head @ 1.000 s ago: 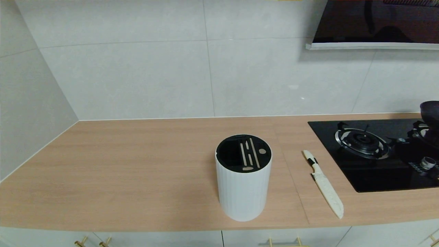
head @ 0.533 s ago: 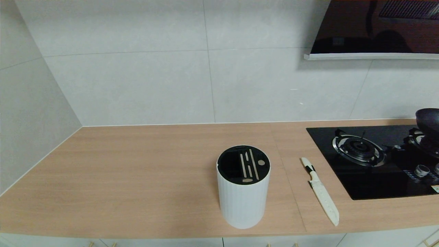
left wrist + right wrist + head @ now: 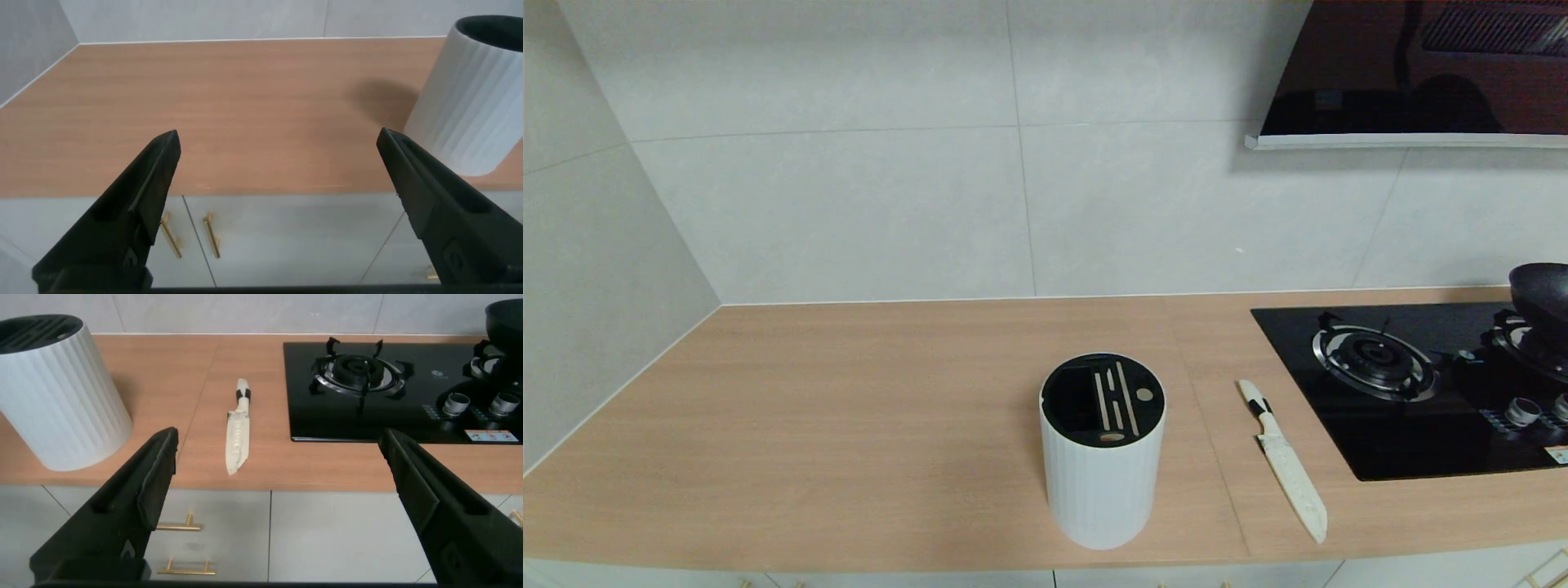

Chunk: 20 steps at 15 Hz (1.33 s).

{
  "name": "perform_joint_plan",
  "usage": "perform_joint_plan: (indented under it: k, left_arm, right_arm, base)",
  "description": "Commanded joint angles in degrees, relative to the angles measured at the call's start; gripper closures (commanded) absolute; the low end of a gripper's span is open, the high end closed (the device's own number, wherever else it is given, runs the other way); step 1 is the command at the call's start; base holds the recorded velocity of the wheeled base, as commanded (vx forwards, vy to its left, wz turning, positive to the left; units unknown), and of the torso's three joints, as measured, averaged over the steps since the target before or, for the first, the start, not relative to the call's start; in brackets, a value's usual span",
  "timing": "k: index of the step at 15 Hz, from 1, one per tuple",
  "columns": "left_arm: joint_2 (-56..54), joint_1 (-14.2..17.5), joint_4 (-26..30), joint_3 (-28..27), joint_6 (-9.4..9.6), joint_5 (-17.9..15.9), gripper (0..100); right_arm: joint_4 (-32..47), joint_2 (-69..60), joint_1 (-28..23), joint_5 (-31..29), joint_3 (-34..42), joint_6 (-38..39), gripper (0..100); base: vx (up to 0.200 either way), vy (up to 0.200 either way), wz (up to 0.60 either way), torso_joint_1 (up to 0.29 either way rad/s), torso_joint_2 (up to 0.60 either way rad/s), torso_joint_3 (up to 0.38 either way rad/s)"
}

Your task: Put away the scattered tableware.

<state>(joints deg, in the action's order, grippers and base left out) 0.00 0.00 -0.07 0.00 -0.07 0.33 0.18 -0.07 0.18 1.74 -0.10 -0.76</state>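
Note:
A cream-coloured knife (image 3: 1283, 461) (image 3: 237, 434) lies flat on the wooden counter (image 3: 849, 425), handle towards the wall, blade tip near the front edge. To its left stands a white ribbed cylindrical holder (image 3: 1102, 451) (image 3: 61, 388) (image 3: 474, 94) with a black slotted top. My left gripper (image 3: 282, 175) is open, hanging in front of the counter's front edge, left of the holder. My right gripper (image 3: 278, 478) is open too, off the counter's front edge, roughly in line with the knife. Nothing is between either pair of fingers.
A black gas hob (image 3: 1413, 384) (image 3: 392, 388) with burners and knobs takes up the counter's right end, with a dark pot (image 3: 1539, 286) on its far burner. A range hood (image 3: 1413, 73) hangs above. Cabinet doors with gold handles (image 3: 211, 235) sit below the counter.
The head camera has tilted and shifted, so the whole scene sits lower and slightly left in the picture. The knife and holder keep their places on the counter.

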Motion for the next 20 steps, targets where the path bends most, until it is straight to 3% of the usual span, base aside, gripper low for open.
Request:
perform_joint_plan:
  k: [1, 9, 11, 13, 18, 19, 20]
  left_arm:
    - [0.0, 0.0, 0.0, 0.0, -0.01, 0.0, 0]
    - [0.0, 0.0, 0.0, 0.0, 0.07, 0.0, 0]
    - [0.0, 0.0, 0.0, 0.0, -0.01, 0.0, 0]
    - [0.0, 0.0, 0.0, 0.0, -0.01, 0.0, 0]
    - [0.0, 0.0, 0.0, 0.0, 0.07, 0.0, 0]
    - [0.0, 0.0, 0.0, 0.0, 0.07, 0.0, 0]
    - [0.0, 0.0, 0.0, 0.0, -0.01, 0.0, 0]
  right_arm:
    - [0.0, 0.1, 0.0, 0.0, 0.0, 0.0, 0]
    - [0.0, 0.1, 0.1, -0.4, 0.1, -0.4, 0]
    - [-3.3, 0.1, 0.1, 0.2, -5.1, 1.4, 0]
    - [-1.3, 1.6, 0.1, 4.0, -6.1, 1.4, 0]
    - [-0.8, 27.5, 1.0, 8.9, -15.3, 1.4, 0]
    - [-0.8, 27.5, 1.0, 8.9, -15.3, 1.4, 0]
    - [-1.1, 39.3, 2.4, 9.0, -18.7, 1.5, 0]
  base:
    - [0.0, 0.0, 0.0, 0.0, 0.0, 0.0]
    - [0.0, 0.0, 0.0, 0.0, 0.0, 0.0]
    - [0.0, 0.0, 0.0, 0.0, 0.0, 0.0]
    - [0.0, 0.0, 0.0, 0.0, 0.0, 0.0]
    - [0.0, 0.0, 0.0, 0.0, 0.0, 0.0]
    - [0.0, 0.0, 0.0, 0.0, 0.0, 0.0]
    - [0.0, 0.0, 0.0, 0.0, 0.0, 0.0]
